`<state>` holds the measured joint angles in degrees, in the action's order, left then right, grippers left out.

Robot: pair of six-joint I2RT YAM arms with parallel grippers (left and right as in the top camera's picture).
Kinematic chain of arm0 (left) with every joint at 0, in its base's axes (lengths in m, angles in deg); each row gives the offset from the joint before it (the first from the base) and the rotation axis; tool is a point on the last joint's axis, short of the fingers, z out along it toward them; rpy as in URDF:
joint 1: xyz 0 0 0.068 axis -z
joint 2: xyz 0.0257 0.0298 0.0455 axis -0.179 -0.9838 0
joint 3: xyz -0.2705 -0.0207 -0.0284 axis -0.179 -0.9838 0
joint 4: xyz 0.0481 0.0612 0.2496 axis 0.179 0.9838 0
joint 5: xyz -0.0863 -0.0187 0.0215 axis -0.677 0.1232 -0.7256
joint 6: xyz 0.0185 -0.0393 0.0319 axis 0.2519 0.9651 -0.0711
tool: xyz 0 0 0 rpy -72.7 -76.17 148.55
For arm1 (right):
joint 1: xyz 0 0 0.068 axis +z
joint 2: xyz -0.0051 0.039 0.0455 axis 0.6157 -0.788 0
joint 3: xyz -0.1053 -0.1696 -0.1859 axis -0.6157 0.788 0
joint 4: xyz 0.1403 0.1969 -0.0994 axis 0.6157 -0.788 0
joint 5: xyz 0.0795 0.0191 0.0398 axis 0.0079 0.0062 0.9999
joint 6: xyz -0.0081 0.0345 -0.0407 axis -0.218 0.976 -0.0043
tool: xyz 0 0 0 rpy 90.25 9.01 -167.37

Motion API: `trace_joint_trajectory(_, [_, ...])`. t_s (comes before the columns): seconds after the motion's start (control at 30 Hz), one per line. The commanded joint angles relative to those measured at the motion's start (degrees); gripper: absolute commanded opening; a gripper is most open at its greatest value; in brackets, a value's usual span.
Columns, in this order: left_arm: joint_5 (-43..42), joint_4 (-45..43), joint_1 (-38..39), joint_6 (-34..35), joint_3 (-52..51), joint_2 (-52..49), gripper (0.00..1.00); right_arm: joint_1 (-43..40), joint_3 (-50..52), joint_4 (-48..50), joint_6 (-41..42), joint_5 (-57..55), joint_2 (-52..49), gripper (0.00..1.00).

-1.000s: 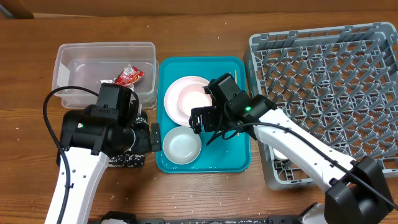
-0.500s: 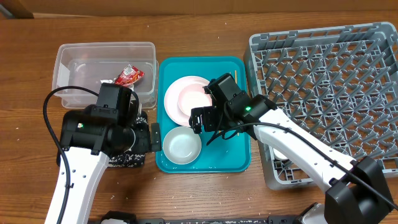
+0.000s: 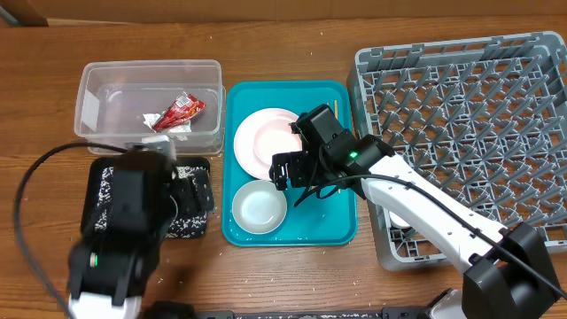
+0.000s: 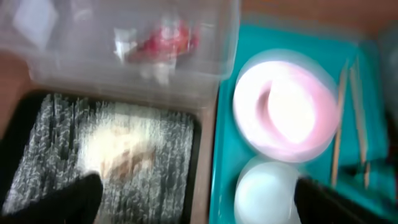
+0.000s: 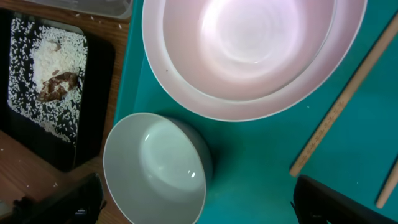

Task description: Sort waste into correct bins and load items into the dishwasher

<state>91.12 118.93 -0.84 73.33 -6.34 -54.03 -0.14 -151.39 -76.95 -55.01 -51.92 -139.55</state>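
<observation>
The left gripper (image 4: 208, 199) has pulled back from the shallow black tray (image 5: 99, 93), open. The round pale pink plate (image 5: 249, 50) sits just ahead of the open, nearer right gripper (image 5: 199, 205)

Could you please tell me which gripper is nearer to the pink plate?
Right. The right gripper hovers over the teal tray right beside the pink plate; the left gripper is farther left, over the black tray.

Left hand (image 4: 198, 202) and right hand (image 5: 198, 204), both empty, fingers (image 5: 65, 200) wide apart.
</observation>
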Motion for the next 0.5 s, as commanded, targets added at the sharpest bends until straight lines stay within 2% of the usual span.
trace_joint_trajectory(0.0, [4.0,-11.2,0.2,-2.5,-9.5,8.6,1.0,0.0,-0.1,0.2,0.1,-0.2,0.5,1.0])
trace_joint_trajectory(0.1, [4.0,-22.2,0.1,-2.9,-19.1,16.0,1.0,0.0,-0.1,0.2,0.1,-0.2,0.5,1.0])
trace_joint_trajectory(0.23, [3.6,-32.6,-0.3,-2.8,-31.3,25.2,1.0,0.0,-0.1,0.2,0.1,-0.2,0.5,1.0])
trace_joint_trajectory(0.33, [3.5,-37.4,-0.5,-2.8,-38.5,31.7,1.0,0.0,-0.1,0.2,0.1,-0.2,0.5,1.0])
trace_joint_trajectory(0.47, [3.4,-39.1,-0.5,-2.4,-44.2,39.8,1.0,0.0,-0.1,0.2,0.1,-0.2,0.5,1.0])
